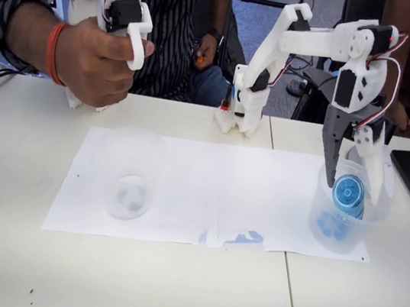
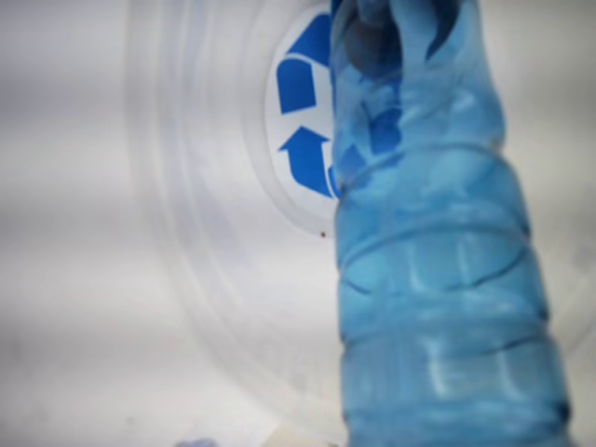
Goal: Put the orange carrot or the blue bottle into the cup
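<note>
The blue bottle (image 1: 348, 196) is already partly down inside the cup (image 1: 318, 209) at the right of the fixed view, which stands on the right end of a white paper sheet (image 1: 207, 192) spread over the surface (image 1: 132, 281). The gripper (image 1: 347, 192) hangs above the cup's rim with its fingers (image 1: 331, 153) reaching down on either side of the bottle and standing open around it, so they no longer hold the bottle, which rests loose in the cup. From the wrist view the bottle (image 2: 438, 279) runs lengthwise down into the cup (image 2: 186, 233), its far end close over the blue recycling mark (image 2: 298, 121) on the cup's base; whether it touches the base cannot be told.

So the carrying and the lining-up look done, and the bottle is within the cup's walls. What seems left is lifting the arm clear without dragging the cup along or tipping it.

A second clear cup (image 1: 129, 173) stands on the left part of the sheet, well apart, with a pale greenish mark at its base
</note>
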